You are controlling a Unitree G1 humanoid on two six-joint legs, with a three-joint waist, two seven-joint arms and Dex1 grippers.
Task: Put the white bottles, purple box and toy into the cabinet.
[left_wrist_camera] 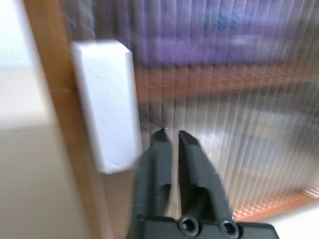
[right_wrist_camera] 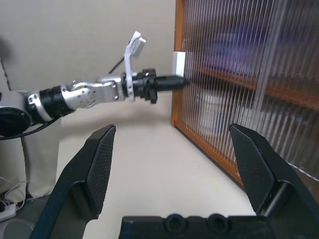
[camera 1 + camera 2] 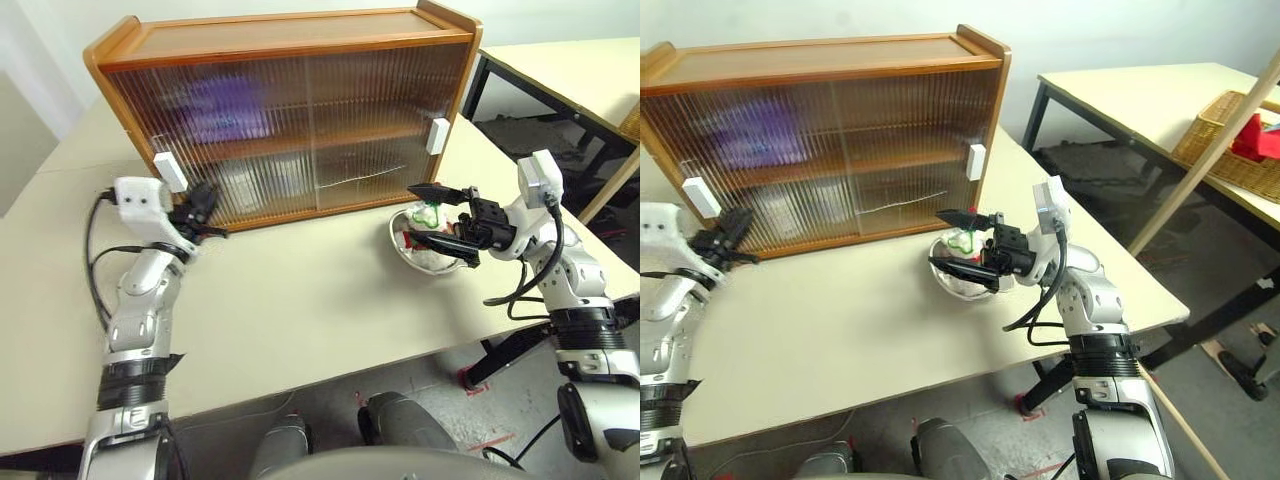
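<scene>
Standing at the back of a pale beige table, the cabinet is a brown wooden two-shelf case whose ribbed translucent doors are both slid shut, with a white handle at its left edge and another at its right. Through the ribbing, the purple box shows as a lilac blur on the upper shelf; pale shapes on the lower shelf are too smeared to name. The left gripper sits just beside the left handle, its fingers a narrow slit apart, holding nothing. The right gripper is spread wide and empty over a shiny steel bowl near the cabinet's right end, where the toy lies, white with a bit of green and red.

From the right eye, a second table stands beyond, bearing a wicker basket with something red inside; a wooden pole leans across the grey floor.

Along the left wrist, the two black fingers point at the ribbed door close beside the white handle, nearly together, with purple behind the upper panes.

Along the right wrist, broad padded fingers stand far apart, and the other arm's gripper reaches the cabinet's corner. No writing can be read anywhere.
</scene>
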